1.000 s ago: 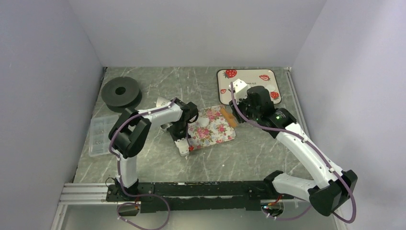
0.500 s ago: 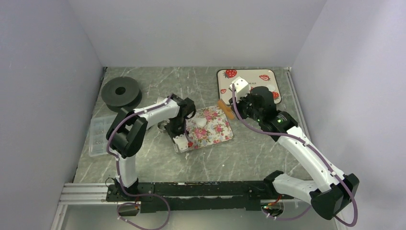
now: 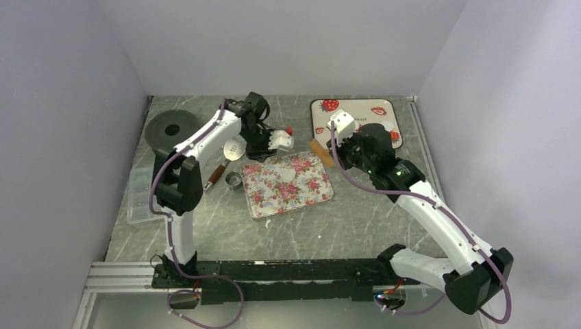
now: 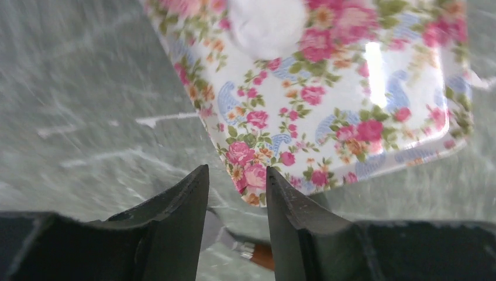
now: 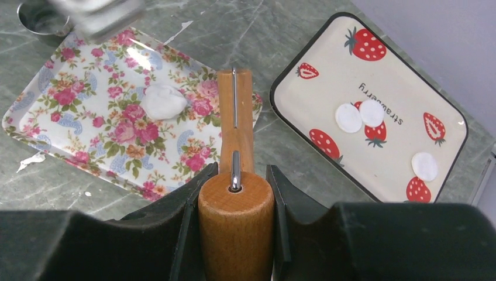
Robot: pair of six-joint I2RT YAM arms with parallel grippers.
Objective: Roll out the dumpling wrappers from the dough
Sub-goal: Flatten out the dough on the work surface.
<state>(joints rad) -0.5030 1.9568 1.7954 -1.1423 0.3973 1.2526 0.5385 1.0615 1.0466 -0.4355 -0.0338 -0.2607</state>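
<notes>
got right gripper [image 5: 236,171] clamped on tan wooden rolling pin [image 5: 235,111] | left gripper [image 4: 237,178] spread, nothing in it, over a corner of rectangular pink-floral tray [image 4: 374,88] | lump of white dough [image 5: 165,101] on that tray, 10 o'clock from pin | three thin white round dumpling wrappers [image 5: 349,117] on cream strawberry-print tray [image 5: 327,88] at 2 o'clock, two touching

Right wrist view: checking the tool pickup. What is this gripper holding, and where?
The right gripper holds the wooden rolling pin by its thick cylindrical end, one finger each side.
</notes>
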